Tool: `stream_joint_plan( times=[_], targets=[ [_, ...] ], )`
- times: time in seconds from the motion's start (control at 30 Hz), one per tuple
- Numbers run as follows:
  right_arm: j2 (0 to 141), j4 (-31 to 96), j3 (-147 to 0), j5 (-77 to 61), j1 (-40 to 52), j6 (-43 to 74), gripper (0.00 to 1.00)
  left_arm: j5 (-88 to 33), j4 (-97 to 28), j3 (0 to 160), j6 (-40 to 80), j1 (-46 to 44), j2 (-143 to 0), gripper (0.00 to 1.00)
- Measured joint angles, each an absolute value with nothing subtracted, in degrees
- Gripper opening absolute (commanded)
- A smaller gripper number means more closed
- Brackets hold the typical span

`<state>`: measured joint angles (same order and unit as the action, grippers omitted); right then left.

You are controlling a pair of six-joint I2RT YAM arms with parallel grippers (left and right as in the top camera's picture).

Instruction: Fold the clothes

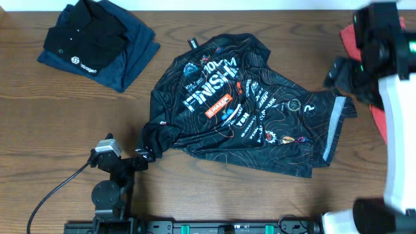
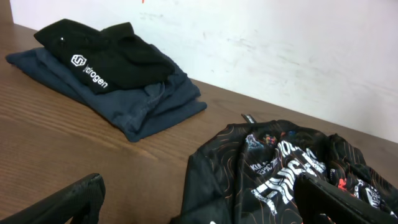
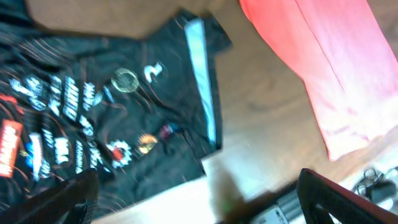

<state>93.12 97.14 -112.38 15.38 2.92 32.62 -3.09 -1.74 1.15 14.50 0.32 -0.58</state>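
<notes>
Both jaws hang released, and if your left pinches the bunched corner of the jersey [image 1: 253,120], you risk dragging stacked layers into wrinkles.

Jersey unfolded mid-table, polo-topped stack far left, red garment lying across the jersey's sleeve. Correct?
Not quite: the red garment lies beside the jersey, with bare table between them, as the right wrist view shows. The jersey is unfolded mid-table, the polo-topped stack far left.
</notes>
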Motion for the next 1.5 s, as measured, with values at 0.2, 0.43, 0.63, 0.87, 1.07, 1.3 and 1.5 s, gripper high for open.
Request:
stream_joint_plan(
  times=[0.2, 0.43, 0.63, 0.87, 1.07, 1.3, 1.5],
  targets=[
    [80.9, 91.0, -92.3, 16.2, 2.7, 34.0, 0.99, -3.2, -1.7, 1.1, 14.5, 0.3, -0.6, 0.98],
    [70.9, 77.1, -68.1, 14.3, 2.7, 34.0, 0.99, -3.2, -1.8, 1.2, 14.5, 0.3, -0.6, 0.98],
    [72.6, 64.7, -53.6, 11.2, 0.8, 32.9, 0.99, -3.2, -1.8, 1.2, 14.5, 0.3, -0.6, 0.98],
    [79.0, 59.0, -48.3, 6.2, -4.7, 29.6, 0.98, -3.2, -1.8, 1.2, 14.5, 0.3, -0.6, 0.98],
    [83.3, 54.1, -47.4, -0.3, -5.5, 22.5, 0.85, -3.2, -1.8, 1.2, 14.5, 0.3, -0.6, 0.98],
    [87.4, 51.8, -46.7, -2.6, -5.6, 17.7, 0.87, -3.2, -1.8, 1.2, 14.5, 0.3, -0.6, 0.98],
    [90.8, 50.0, -46.7, -3.1, -8.2, 15.4, 0.89, -3.2, -1.8, 1.2, 14.5, 0.3, -0.6, 0.98]
  ],
)
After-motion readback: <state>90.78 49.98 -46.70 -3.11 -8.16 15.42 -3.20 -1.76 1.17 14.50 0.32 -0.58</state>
